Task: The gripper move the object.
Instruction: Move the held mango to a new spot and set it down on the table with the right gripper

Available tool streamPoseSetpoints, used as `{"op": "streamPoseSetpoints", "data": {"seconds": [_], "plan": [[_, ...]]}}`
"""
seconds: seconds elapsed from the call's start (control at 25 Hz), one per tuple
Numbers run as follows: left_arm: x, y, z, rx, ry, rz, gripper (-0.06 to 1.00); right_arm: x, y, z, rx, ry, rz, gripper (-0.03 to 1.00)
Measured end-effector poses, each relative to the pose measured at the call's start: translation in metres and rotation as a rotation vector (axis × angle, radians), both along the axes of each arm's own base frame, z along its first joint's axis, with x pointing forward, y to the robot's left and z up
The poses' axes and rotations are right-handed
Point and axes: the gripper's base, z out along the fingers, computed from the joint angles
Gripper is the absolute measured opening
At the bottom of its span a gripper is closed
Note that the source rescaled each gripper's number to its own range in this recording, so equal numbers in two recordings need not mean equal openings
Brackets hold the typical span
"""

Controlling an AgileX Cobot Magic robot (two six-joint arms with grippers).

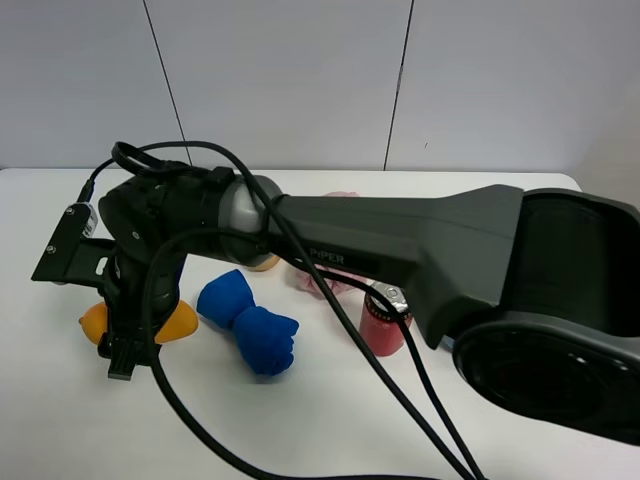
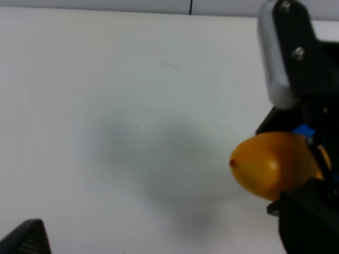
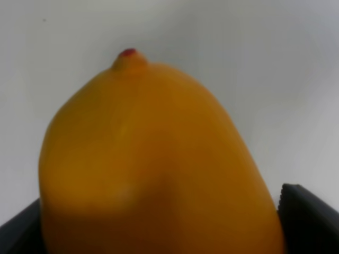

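The orange-yellow mango (image 1: 178, 322) lies at the left of the white table, its two ends showing on either side of my right gripper (image 1: 125, 345). The right arm reaches across from the right, trailing black cables. In the right wrist view the mango (image 3: 148, 159) fills the space between the black fingertips (image 3: 307, 217), its red-tipped end pointing away. The left wrist view shows the mango (image 2: 270, 164) held in the right gripper's black fingers. Both of my left gripper's dark fingers (image 2: 24, 238) show, in the bottom corners.
A crumpled blue cloth (image 1: 250, 320) lies just right of the mango. A red soda can (image 1: 383, 325) stands further right. A pink thing (image 1: 320, 280) and a tan potato (image 1: 262, 263) sit partly hidden behind the arm.
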Motion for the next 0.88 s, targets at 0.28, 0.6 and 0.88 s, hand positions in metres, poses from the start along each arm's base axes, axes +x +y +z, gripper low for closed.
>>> {"op": "streamPoseSetpoints", "data": {"seconds": [0.28, 0.6, 0.88], "plan": [[0.0, 0.0, 0.0, 0.0, 0.0, 0.0, 1.0, 0.002, 0.006, -0.034, -0.019, 0.008, -0.002, 0.0], [0.0, 0.0, 0.0, 0.0, 0.0, 0.0, 1.0, 0.002, 0.006, -0.062, -0.07, 0.035, -0.003, 0.0], [0.0, 0.0, 0.0, 0.0, 0.0, 0.0, 1.0, 0.002, 0.005, -0.063, -0.073, 0.037, -0.003, 0.0]]}}
